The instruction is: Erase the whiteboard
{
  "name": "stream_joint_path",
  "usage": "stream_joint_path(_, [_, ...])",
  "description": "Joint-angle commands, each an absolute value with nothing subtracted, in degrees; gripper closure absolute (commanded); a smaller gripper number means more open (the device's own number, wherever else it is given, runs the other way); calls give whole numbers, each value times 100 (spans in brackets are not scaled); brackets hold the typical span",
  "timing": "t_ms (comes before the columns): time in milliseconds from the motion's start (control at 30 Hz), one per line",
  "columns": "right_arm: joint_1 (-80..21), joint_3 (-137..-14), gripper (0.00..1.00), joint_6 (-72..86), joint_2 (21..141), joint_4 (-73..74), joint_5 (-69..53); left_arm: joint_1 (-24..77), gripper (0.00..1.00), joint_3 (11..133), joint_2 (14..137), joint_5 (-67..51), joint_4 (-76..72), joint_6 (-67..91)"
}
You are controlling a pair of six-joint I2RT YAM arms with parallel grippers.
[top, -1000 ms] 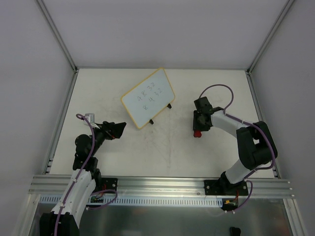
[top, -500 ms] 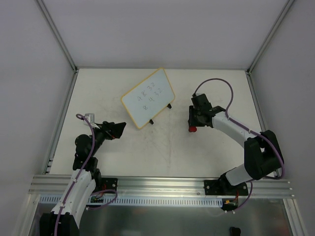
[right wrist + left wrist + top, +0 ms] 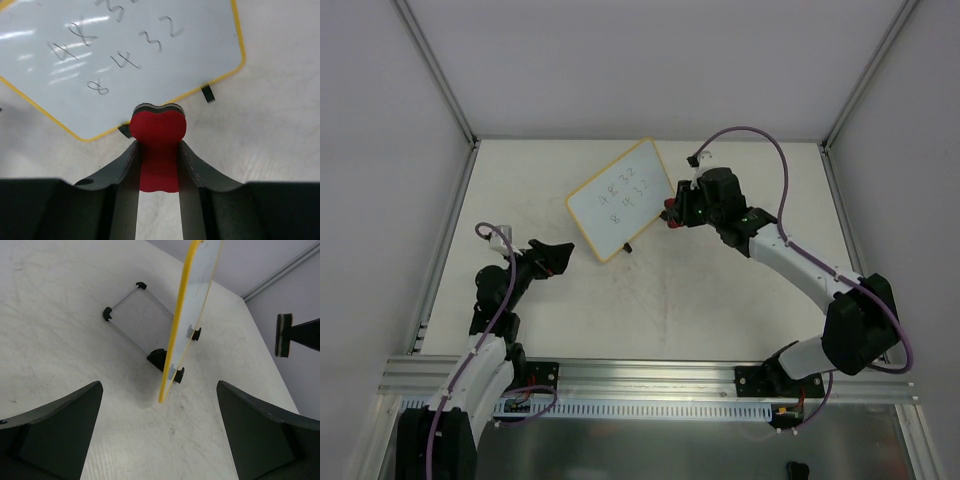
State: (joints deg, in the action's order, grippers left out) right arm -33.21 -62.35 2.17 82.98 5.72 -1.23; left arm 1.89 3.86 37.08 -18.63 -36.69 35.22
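Observation:
The whiteboard point(image 3: 621, 199) stands tilted on two small black feet at the table's middle back, with a yellow frame and dark handwritten digits on its face. It shows face-on in the right wrist view point(image 3: 120, 55) and edge-on in the left wrist view point(image 3: 187, 320). My right gripper point(image 3: 672, 212) is shut on the red bone-shaped eraser point(image 3: 158, 145), held just right of the board's lower right edge. My left gripper point(image 3: 557, 255) is open and empty, above the table to the board's lower left.
The cream table point(image 3: 650, 300) is bounded by white walls and metal corner posts. An aluminium rail point(image 3: 650, 375) runs along the near edge. A purple cable point(image 3: 760, 140) loops above the right arm.
My right gripper has lifted the red eraser off the table and carried it up and left to the whiteboard's right edge. The left gripper has shifted slightly.

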Motion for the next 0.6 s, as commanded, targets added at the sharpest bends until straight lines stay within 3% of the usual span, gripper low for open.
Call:
stream_joint_path(0, [-3506, -6354, 100, 44, 8348, -912, -579, 211, 1, 825, 4375, -1749, -4498, 3725])
stream_joint_path(233, [-3954, -7066, 100, -483, 9139, -1099, -748, 211, 1, 1221, 5878, -2355, -6071, 3876])
stream_joint_path(500, [-4421, -7690, 100, -1072, 9826, -1116, -492, 202, 1, 1608, 6319, -3075, -6784, 3481])
stream_joint_path(567, [-4456, -7874, 100, -1063, 10010, -1108, -606, 202, 7, 1652, 6530, -3277, -7021, 3472])
